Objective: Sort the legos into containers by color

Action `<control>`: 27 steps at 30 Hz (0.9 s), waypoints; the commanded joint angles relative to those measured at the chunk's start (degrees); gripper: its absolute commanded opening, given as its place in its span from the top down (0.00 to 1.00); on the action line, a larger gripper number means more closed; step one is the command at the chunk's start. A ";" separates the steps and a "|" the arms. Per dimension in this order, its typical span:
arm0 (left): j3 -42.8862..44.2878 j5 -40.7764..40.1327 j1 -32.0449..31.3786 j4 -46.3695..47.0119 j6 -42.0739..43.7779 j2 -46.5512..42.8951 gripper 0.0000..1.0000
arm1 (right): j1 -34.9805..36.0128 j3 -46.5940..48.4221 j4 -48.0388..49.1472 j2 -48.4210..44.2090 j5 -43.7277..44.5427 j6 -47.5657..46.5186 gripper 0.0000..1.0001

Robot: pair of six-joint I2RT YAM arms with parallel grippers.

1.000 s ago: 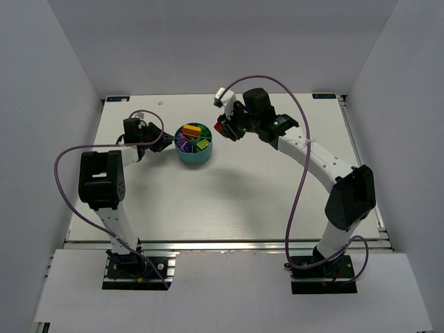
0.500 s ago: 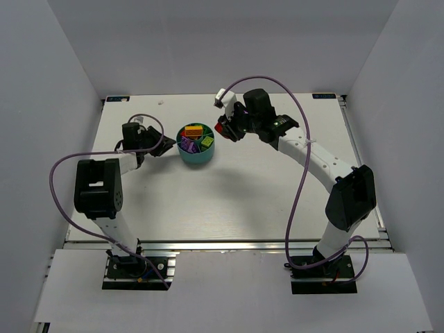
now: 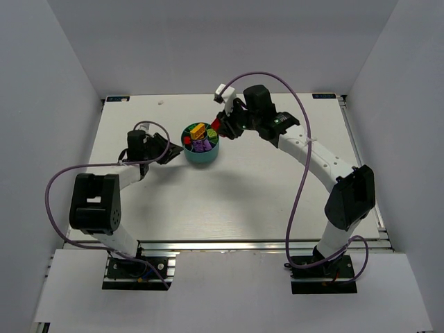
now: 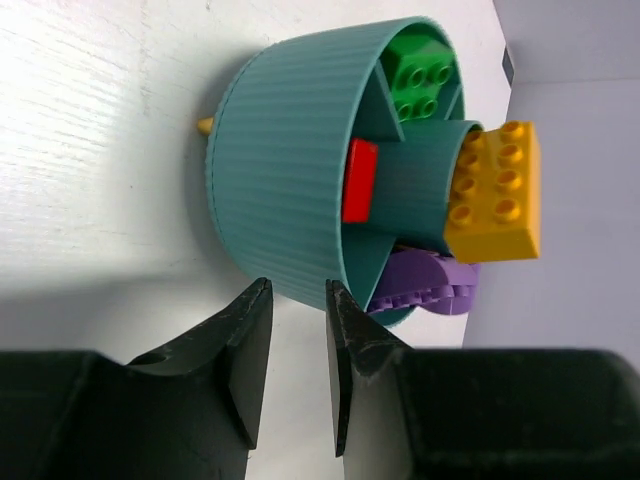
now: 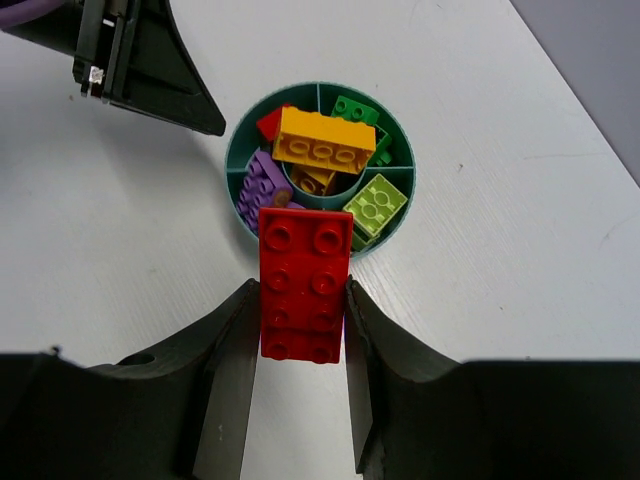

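- A round teal plastic bowl (image 3: pixel 201 160), split by inner walls around a small central ring, stands on the white counter (image 3: pixel 277 201), toward 11 o'clock from the counter's middle.
- The right gripper (image 5: pixel 300 292) has its fingers (image 5: pixel 232 360) clamped on the long sides of a red plastic brick (image 5: pixel 304 285), with the studs facing the wrist camera. From overhead it hangs off the counter at the bowl's 1 o'clock, just outside the rim.
- The left gripper (image 4: pixel 298 292) sits low at the bowl's 9 o'clock. Its fingers (image 4: pixel 245 370) stand only a narrow slit apart, with nothing between them. The tips are right at the ribbed outer wall, and I cannot tell whether they touch it.
- In the right wrist view, an orange-yellow brick (image 5: pixel 325 140) lies across the central ring.
- Around it, a dark green brick (image 5: pixel 355 110) fills the 1 o'clock compartment and a lime green brick (image 5: pixel 375 205) the 4 o'clock one.
- Purple bricks (image 5: pixel 262 190) sit at 8 o'clock, and a second red brick (image 5: pixel 270 122) pokes up at 10 o'clock.
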 commanded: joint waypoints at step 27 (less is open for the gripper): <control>-16.37 -28.91 1.62 -37.83 0.43 -60.05 0.31 | 12.82 8.81 1.87 13.76 18.71 -1.36 1.00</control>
